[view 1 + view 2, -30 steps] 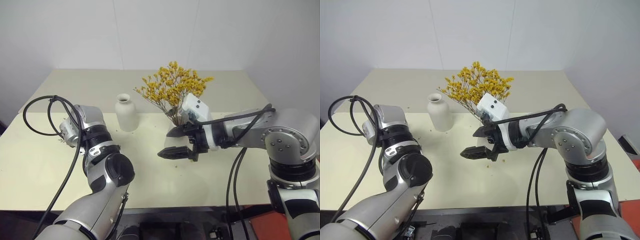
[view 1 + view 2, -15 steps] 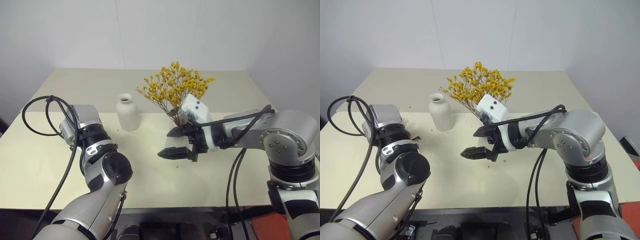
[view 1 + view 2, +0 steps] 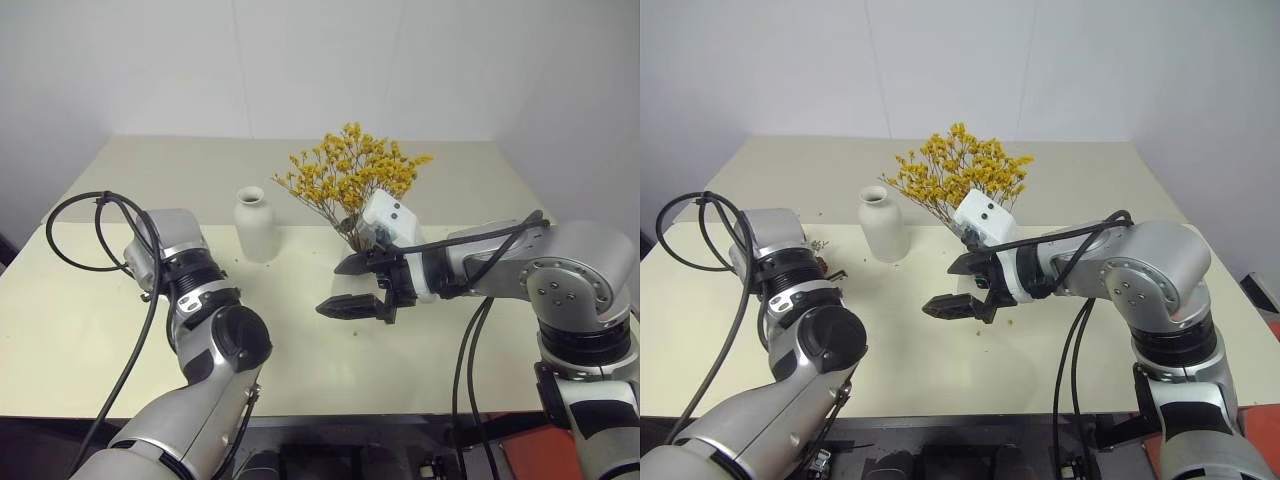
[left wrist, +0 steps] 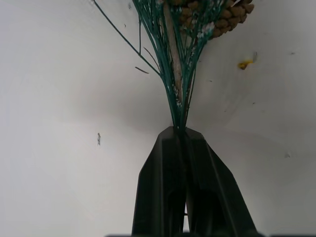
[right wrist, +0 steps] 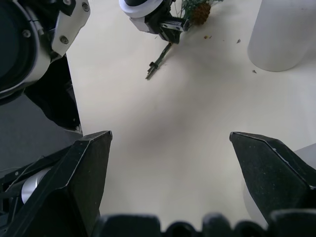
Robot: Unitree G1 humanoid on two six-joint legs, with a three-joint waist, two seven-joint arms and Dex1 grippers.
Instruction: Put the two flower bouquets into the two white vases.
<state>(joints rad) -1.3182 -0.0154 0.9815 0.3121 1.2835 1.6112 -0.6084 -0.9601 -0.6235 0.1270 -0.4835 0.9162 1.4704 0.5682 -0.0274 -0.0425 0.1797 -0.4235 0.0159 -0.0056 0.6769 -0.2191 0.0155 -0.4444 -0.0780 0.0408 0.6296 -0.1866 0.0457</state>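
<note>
Left gripper (image 4: 183,136): clamped on stems of grey-green sprig bunch (image 4: 185,59), low over table (image 3: 300,350).
Right gripper (image 3: 352,287): wide apart, empty.
Yellow bouquet (image 3: 350,180): behind right gripper.
Bottle vase (image 3: 256,226): upright, empty.

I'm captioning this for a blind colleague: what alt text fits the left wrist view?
The left gripper, shut, pinches the green stems of a small bouquet above a pale table. A brown pinecone sits among the stems.
</note>
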